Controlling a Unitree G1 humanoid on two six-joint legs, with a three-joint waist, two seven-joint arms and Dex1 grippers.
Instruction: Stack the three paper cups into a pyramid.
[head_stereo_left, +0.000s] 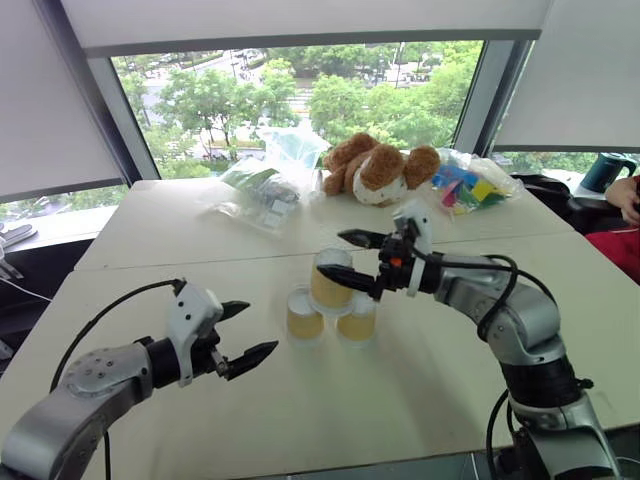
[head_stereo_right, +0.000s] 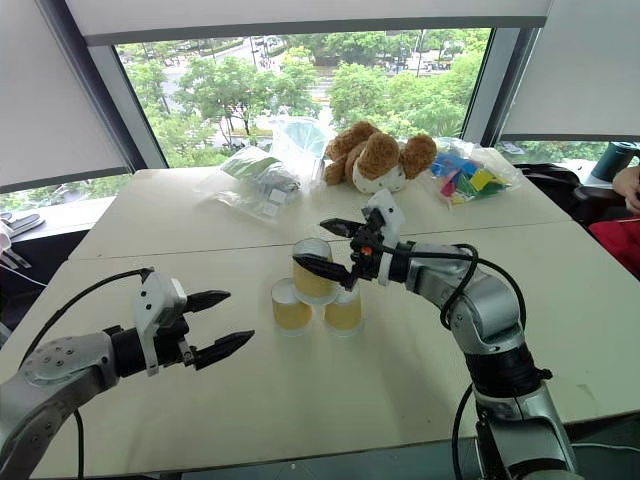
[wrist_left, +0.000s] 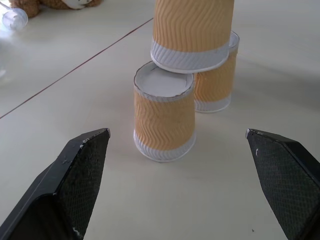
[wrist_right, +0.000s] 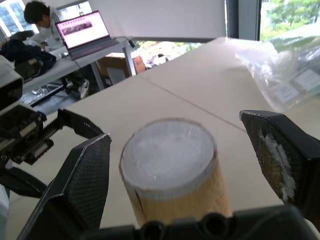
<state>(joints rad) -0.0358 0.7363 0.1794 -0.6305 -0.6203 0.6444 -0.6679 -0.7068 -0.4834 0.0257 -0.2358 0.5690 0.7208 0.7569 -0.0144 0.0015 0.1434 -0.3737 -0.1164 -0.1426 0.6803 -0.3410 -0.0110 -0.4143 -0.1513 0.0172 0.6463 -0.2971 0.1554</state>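
Pyramid (head_stereo_left: 330, 300) stands mid-table (head_stereo_left: 420, 400), well clear of edges. Your right gripper (head_stereo_left: 352, 262) spread wide around top cup (head_stereo_left: 331, 278), not touching. Left gripper (head_stereo_left: 247, 330) wide, empty, near base.

Both arms are built of rounded silver-grey metal segments joined by black collars, with thin black cables looping loosely outside them. The left gripper (head_stereo_left: 248, 330) has a white plastic housing and two tapered black fingers (wrist_left: 80, 170) with cross-hatched inner pads. The right gripper (head_stereo_left: 352, 260) matches, with an orange-red mark on its black wrist.
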